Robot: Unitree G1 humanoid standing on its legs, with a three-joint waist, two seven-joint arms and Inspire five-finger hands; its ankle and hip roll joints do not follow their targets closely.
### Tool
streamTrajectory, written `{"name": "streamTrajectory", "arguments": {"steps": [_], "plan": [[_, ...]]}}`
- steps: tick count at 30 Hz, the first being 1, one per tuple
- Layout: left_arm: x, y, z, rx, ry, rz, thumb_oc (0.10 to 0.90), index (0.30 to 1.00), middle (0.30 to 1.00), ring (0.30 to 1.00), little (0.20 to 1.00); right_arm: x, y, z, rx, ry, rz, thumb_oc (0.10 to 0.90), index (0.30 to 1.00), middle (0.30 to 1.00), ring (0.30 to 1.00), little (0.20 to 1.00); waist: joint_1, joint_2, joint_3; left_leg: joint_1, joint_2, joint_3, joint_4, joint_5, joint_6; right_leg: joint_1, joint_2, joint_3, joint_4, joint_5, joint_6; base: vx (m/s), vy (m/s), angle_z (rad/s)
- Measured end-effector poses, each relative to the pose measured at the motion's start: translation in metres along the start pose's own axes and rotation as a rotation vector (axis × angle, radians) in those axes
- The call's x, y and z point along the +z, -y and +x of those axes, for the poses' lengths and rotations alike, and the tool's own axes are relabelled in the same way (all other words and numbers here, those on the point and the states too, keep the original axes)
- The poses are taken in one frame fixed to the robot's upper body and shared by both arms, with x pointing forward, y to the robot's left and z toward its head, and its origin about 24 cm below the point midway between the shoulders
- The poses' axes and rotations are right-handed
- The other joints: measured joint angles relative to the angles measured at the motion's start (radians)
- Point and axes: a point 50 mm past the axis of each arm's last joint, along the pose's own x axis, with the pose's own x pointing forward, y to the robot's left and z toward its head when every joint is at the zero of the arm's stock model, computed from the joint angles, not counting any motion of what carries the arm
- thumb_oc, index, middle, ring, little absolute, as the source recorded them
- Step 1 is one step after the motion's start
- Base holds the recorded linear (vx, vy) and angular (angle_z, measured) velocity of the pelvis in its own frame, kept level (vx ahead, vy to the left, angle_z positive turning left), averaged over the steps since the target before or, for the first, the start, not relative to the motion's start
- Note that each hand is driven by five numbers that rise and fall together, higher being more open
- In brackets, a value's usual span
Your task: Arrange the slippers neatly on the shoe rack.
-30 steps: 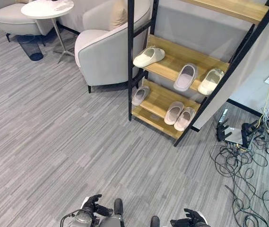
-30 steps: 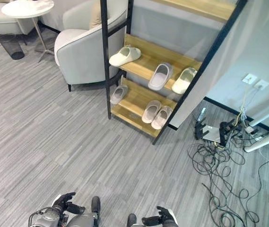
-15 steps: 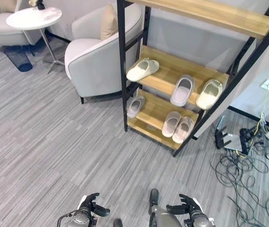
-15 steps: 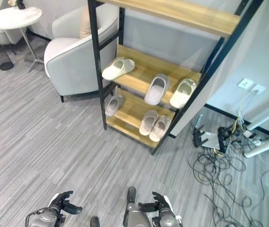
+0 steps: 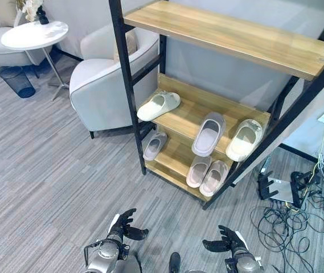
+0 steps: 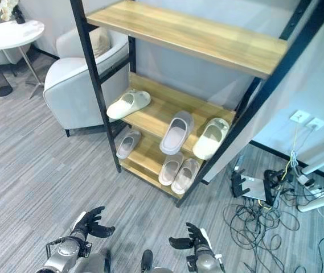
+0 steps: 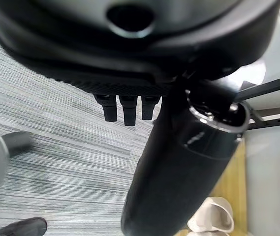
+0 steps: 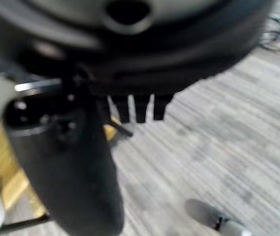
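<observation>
Slippers look like moulded foam slides: prob light, a bit squashy, matte so not slippery, nothing fragile. I'd take each by the strap arch over the toe or pinch the sidewall near the heel; sole edge is too thin for these fingers imo. Count: six total, all on the shoe rack [image 5: 128, 108] already. Middle shelf has three: cream slipper [image 5: 158, 106] lying crosswise at the left end, grey slipper [image 5: 208, 133] in the middle hanging over the front edge, second cream one [image 5: 245, 139] at the right, pointing inward. Bottom shelf has three: lone grey slipper [image 5: 154, 145] on the left, well apart from the beige pair [image 5: 207, 173] sitting side by side, touching. Top shelf [image 5: 230, 36] is bare. So the mismatch is the two cream ones split apart plus two stray greys on diff shelves. Left hand [image 5: 122, 224] and right hand [image 5: 224, 240] both low over the carpet, short of the rack, fingers spread and relaxed, holding nothing. Beyond the rack: two armchairs [image 5: 102, 79], one round side table [image 5: 32, 34], one bin [image 5: 15, 80].
</observation>
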Motion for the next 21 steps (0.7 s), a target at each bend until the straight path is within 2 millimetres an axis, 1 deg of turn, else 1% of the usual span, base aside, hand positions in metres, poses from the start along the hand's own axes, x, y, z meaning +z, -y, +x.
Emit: {"name": "streamTrajectory", "arguments": {"steps": [1,2,3,4,5,6,7,8,9,10,11,12,13,14,15,16,17,18,19,20,21], "plan": [[-0.001,0.0,0.0,0.0,-0.005,0.001,0.8,0.9,0.9,0.9,0.9,0.0,0.001,0.0,-0.002,0.0,-0.001,0.8,0.9,0.9,0.9,0.9,0.006,0.016,0.013,0.0,0.002,-0.018,-0.063,0.04,-0.006,0.018,0.006,0.003,0.0,-0.015,0.002,0.4,0.252,-0.1],[-0.003,0.0,-0.001,-0.002,-0.012,0.003,0.8,0.9,0.9,0.9,0.9,-0.001,0.002,0.0,-0.004,-0.004,-0.001,0.8,0.9,0.9,0.9,0.9,0.011,0.029,0.02,-0.001,0.003,-0.029,-0.1,0.072,-0.01,0.033,0.01,0.008,0.0,-0.027,0.011,0.38,0.275,-0.26],[-0.006,0.001,-0.002,-0.006,-0.019,0.002,0.8,0.9,0.9,0.9,0.9,-0.002,0.002,0.0,-0.004,-0.008,0.0,0.8,0.9,0.9,0.9,0.9,0.021,0.038,0.023,0.011,0.004,-0.031,-0.126,0.086,-0.003,0.045,0.012,0.025,0.0,-0.036,0.023,0.27,0.208,-0.43],[-0.011,0.001,-0.005,-0.009,-0.033,0.0,0.8,0.9,0.9,0.9,0.9,-0.007,0.002,-0.002,-0.002,-0.02,-0.003,0.8,0.9,0.9,0.9,0.9,0.026,0.052,0.02,0.018,0.009,-0.036,-0.127,0.096,0.006,0.057,0.016,0.038,0.0,-0.039,0.04,0.17,0.138,-0.54],[-0.02,0.002,-0.008,-0.014,-0.058,-0.001,0.8,0.9,0.9,0.9,0.9,-0.008,0.001,-0.002,-0.002,-0.022,-0.002,0.8,0.9,0.9,0.9,0.9,0.024,0.071,0.01,0.035,0.01,-0.046,-0.123,0.15,0.044,0.073,0.02,0.059,0.0,-0.063,0.062,0.25,0.219,-0.54],[-0.023,0.0,-0.01,-0.01,-0.066,0.002,0.8,0.9,0.9,0.9,0.9,-0.01,-0.002,-0.003,0.006,-0.029,0.001,0.8,0.9,0.9,0.9,0.9,0.026,0.066,0.008,0.044,0.0,-0.041,-0.12,0.182,0.076,0.077,0.007,0.072,0.014,-0.078,0.087,0.18,0.164,-0.39],[-0.024,-0.004,-0.01,-0.003,-0.067,0.011,0.8,0.9,0.9,0.9,0.9,-0.011,-0.006,-0.004,0.018,-0.031,0.004,0.8,0.9,0.9,0.9,0.9,0.025,0.046,0.004,0.052,-0.023,-0.029,-0.12,0.183,0.091,0.076,-0.014,0.081,0.031,-0.094,0.101,0.24,0.247,-0.22],[-0.024,-0.007,-0.01,0.002,-0.066,0.019,0.8,0.9,0.9,0.9,0.9,-0.011,-0.009,-0.004,0.026,-0.032,0.006,0.8,0.9,0.9,0.9,0.9,0.022,0.035,0.003,0.061,-0.04,-0.021,-0.13,0.181,0.103,0.064,-0.038,0.084,0.066,-0.118,0.121,0.11,0.158,-0.12],[-0.02,-0.01,-0.008,0.007,-0.057,0.031,0.8,0.9,0.9,0.9,0.9,-0.012,-0.011,-0.005,0.03,-0.036,0.005,0.8,0.9,0.9,0.9,0.9,0.015,0.033,0.007,0.085,-0.058,-0.016,-0.148,0.169,0.133,0.022,-0.055,0.086,0.18,-0.141,0.149,0.15,0.229,-0.12],[-0.019,-0.01,-0.007,0.007,-0.058,0.032,0.8,0.9,0.9,0.9,0.9,-0.008,-0.011,-0.003,0.031,-0.027,0.005,0.8,0.9,0.9,0.9,0.9,0.01,0.052,0.012,0.113,-0.048,-0.012,-0.168,0.178,0.139,-0.045,-0.064,0.082,0.344,-0.174,0.181,0.13,0.208,-0.07],[-0.016,-0.011,-0.005,0.007,-0.05,0.038,0.8,0.9,0.9,0.9,0.9,-0.006,-0.014,-0.003,0.038,-0.021,0.009,0.8,0.9,0.9,0.9,0.9,0.002,0.049,0.011,0.134,-0.056,-0.008,-0.168,0.169,0.16,-0.088,-0.078,0.082,0.45,-0.19,0.213,0.17,0.252,-0.04],[-0.016,-0.017,-0.005,0.019,-0.049,0.049,0.8,0.9,0.9,0.9,0.9,-0.008,-0.021,-0.005,0.054,-0.029,0.014,0.8,0.9,0.9,0.9,0.9,0.0,0.029,0.0,0.151,-0.079,0.001,-0.16,0.134,0.181,-0.131,-0.109,0.086,0.561,-0.189,0.222,0.13,0.18,-0.05],[-0.016,-0.019,-0.005,0.024,-0.052,0.052,0.8,0.9,0.9,0.9,0.9,-0.007,-0.024,-0.004,0.061,-0.026,0.015,0.8,0.9,0.9,0.9,0.9,0.004,0.026,-0.001,0.167,-0.089,0.01,-0.163,0.129,0.191,-0.158,-0.129,0.083,0.626,-0.185,0.229,0.18,0.169,-0.24],[-0.015,-0.02,-0.002,0.031,-0.066,0.058,0.8,0.9,0.9,0.9,0.9,-0.002,-0.026,-0.003,0.069,-0.011,0.008,0.8,0.9,0.9,0.9,0.9,0.007,0.028,0.003,0.202,-0.093,0.025,-0.176,0.12,0.2,-0.204,-0.158,0.043,0.741,-0.163,0.243,0.25,0.095,-0.26],[-0.014,-0.02,-0.002,0.03,-0.063,0.059,0.8,0.9,0.9,0.9,0.9,0.003,-0.027,-0.002,0.072,0.005,0.011,0.8,0.9,0.9,0.9,0.9,-0.002,0.036,0.003,0.211,-0.095,0.025,-0.176,0.104,0.213,-0.215,-0.167,0.015,0.727,-0.169,0.244,0.26,0.094,-0.22],[-0.013,-0.018,-0.001,0.026,-0.059,0.056,0.8,0.9,0.9,0.9,0.9,0.005,-0.028,-0.002,0.075,0.015,0.01,0.8,0.9,0.9,0.9,0.9,-0.003,0.037,0.004,0.218,-0.098,0.026,-0.176,0.097,0.207,-0.218,-0.171,-0.005,0.697,-0.18,0.239,0.33,0.035,-0.1],[-0.013,-0.02,-0.001,0.031,-0.061,0.052,0.8,0.9,0.9,0.9,0.9,0.007,-0.029,-0.001,0.083,0.021,0.0,0.8,0.9,0.9,0.9,0.9,-0.002,0.038,0.003,0.224,-0.1,0.031,-0.176,0.091,0.209,-0.226,-0.167,-0.023,0.636,-0.194,0.234,0.17,-0.009,-0.1],[-0.013,-0.016,-0.001,0.023,-0.062,0.046,0.8,0.9,0.9,0.9,0.9,0.008,-0.03,-0.001,0.091,0.022,-0.006,0.8,0.9,0.9,0.9,0.9,-0.002,0.038,0.003,0.23,-0.102,0.032,-0.176,0.082,0.21,-0.239,-0.158,-0.033,0.579,-0.197,0.226,0.31,-0.031,-0.1],[-0.016,-0.02,-0.001,0.032,-0.078,0.053,0.8,0.9,0.9,0.9,0.9,0.01,-0.03,-0.001,0.098,0.028,-0.008,0.8,0.9,0.9,0.9,0.9,-0.004,0.036,0.003,0.237,-0.103,0.04,-0.175,0.085,0.204,-0.237,-0.149,-0.044,0.484,-0.188,0.219,0.19,-0.028,0.0],[-0.02,-0.02,-0.001,0.032,-0.098,0.057,0.8,0.9,0.9,0.9,0.9,0.009,-0.031,-0.001,0.102,0.024,-0.012,0.8,0.9,0.9,0.9,0.9,-0.01,0.032,0.002,0.247,-0.108,0.04,-0.176,0.066,0.195,-0.251,-0.145,-0.066,0.403,-0.175,0.21,0.19,-0.026,0.03],[-0.023,-0.021,-0.002,0.032,-0.114,0.062,0.8,0.9,0.9,0.9,0.9,0.007,-0.032,-0.002,0.105,0.017,-0.014,0.8,0.9,0.9,0.9,0.9,-0.011,0.026,0.001,0.257,-0.112,0.042,-0.175,0.068,0.197,-0.247,-0.141,-0.08,0.338,-0.146,0.207,0.19,-0.063,0.13]]}}
